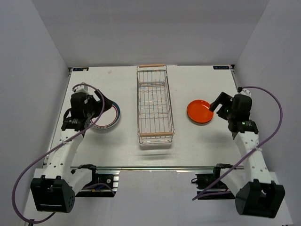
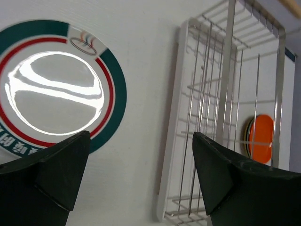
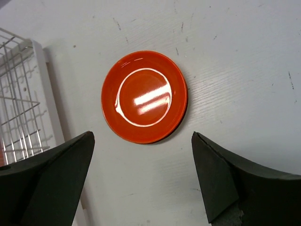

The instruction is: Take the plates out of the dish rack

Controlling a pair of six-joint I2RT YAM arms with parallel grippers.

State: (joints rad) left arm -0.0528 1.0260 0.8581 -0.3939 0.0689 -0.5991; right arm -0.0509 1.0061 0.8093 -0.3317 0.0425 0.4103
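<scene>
While the dish rack point(image 1: 151, 66) stands mid table point(image 1: 197, 80), left claw point(image 2: 141, 141) wide near the teal-rimmed white plate point(image 2: 56, 89), right claw point(image 3: 142, 135) wide near the orange-red plate point(image 3: 143, 96), both plates flat on either side.

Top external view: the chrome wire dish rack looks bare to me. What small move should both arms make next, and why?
Probably lift both arms clear and retract. The chrome wire dish rack shows only bare wire. The orange-red round plate lies flat on the table under the open right gripper, and the white teal-rimmed plate lies flat under the open left gripper, neither touched.
</scene>
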